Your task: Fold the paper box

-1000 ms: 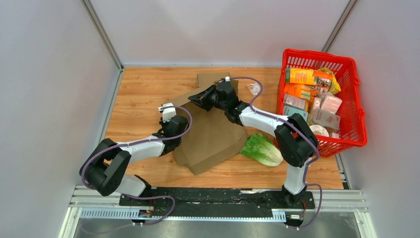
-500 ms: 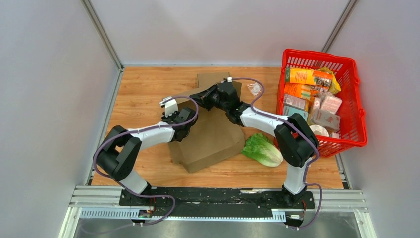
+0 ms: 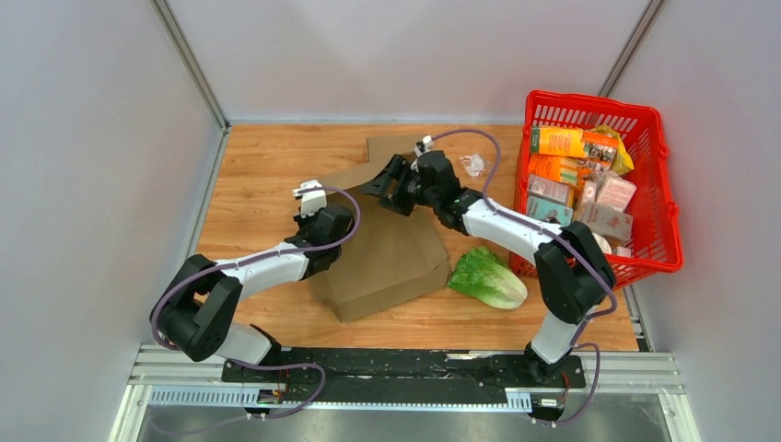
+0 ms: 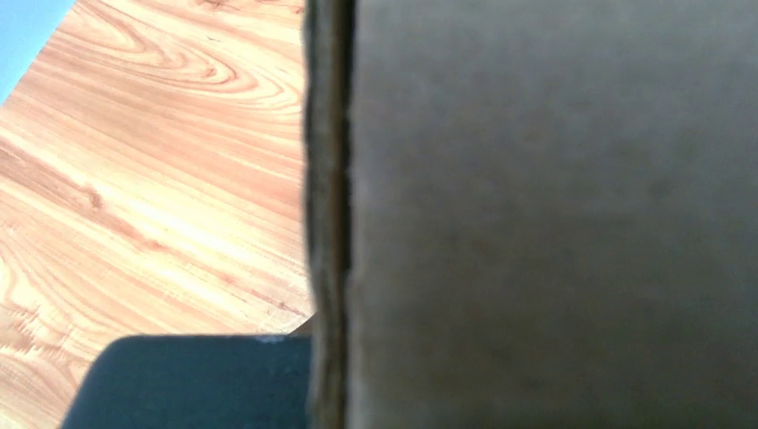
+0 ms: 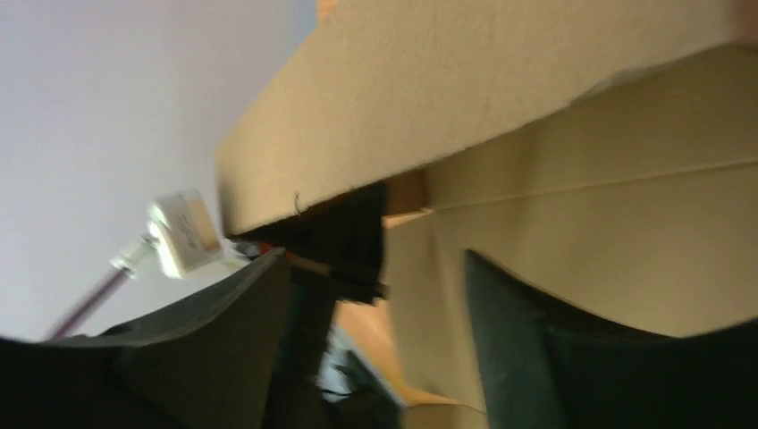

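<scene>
Paper box (image 3: pixel 387 258) judged light, stiff, crease-prone; best gripped at flap edges.
Right fingers (image 5: pixel 536 357) spread astride its upper edge; left fingers (image 4: pixel 188 384): state cannot be told.

My left arm (image 3: pixel 262 265) lies low, bent sharply at the elbow near its base, with the forearm stretched forward and to the right. My left gripper (image 3: pixel 332 226) sits at its far end. In the wrist view only one dark finger (image 4: pixel 188 384) shows (the other is hidden), so I cannot tell how my jaws stand. My right arm (image 3: pixel 502 226) reaches forward and across to the left, well extended. My right gripper (image 3: pixel 387 187) points left, near my left wrist, its fingers (image 5: pixel 197 349) spread wide apart
</scene>
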Robot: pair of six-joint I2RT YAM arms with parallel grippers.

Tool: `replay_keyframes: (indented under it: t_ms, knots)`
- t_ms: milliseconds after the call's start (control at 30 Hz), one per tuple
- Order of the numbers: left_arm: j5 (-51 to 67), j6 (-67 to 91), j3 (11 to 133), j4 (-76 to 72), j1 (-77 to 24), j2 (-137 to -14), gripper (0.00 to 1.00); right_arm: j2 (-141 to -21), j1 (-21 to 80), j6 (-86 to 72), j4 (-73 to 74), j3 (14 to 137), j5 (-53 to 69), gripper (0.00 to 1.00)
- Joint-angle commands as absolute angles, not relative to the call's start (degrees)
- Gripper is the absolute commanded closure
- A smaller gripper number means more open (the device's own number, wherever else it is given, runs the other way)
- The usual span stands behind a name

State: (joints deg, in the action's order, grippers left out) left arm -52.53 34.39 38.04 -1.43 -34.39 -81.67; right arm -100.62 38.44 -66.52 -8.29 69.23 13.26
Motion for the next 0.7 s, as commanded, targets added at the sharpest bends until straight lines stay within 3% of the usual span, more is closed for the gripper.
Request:
replay_keyframes:
  t_ms: [0, 133, 367, 467, 500, 667]
  knots:
    - [-51.9, 26.6, 35.9, -8.4, -34.0, -81.1, 1.0, -91.2, 34.5, -26.7, 13.7, 72.9, 18.3, 0.14]
    - [-49.5, 24.1, 33.6, -12.3, -33.8, -80.1, 1.0, -87.9, 33.1, -12.3, 27.1, 78.6, 12.6, 0.0]
    - [-45.0, 23.7, 29.6, -18.4, -31.9, -80.2, 1.0, -99.1, 28.8, -19.6, 35.0, 96.5, 15.4, 0.0]
    - [-44.4, 24.6, 29.2, -18.6, -31.5, -80.2, 1.0, -104.8, 27.2, -24.8, 34.8, 101.2, 19.1, 0.08]
    - [-44.1, 24.7, 29.1, -19.2, -31.3, -80.2, 1.0, -105.8, 26.7, -25.7, 34.1, 101.9, 20.2, 0.15]
    - [-43.1, 25.3, 28.4, -19.9, -30.6, -79.7, 1.0, -109.8, 26.5, -28.6, 31.2, 101.3, 24.8, 0.24]
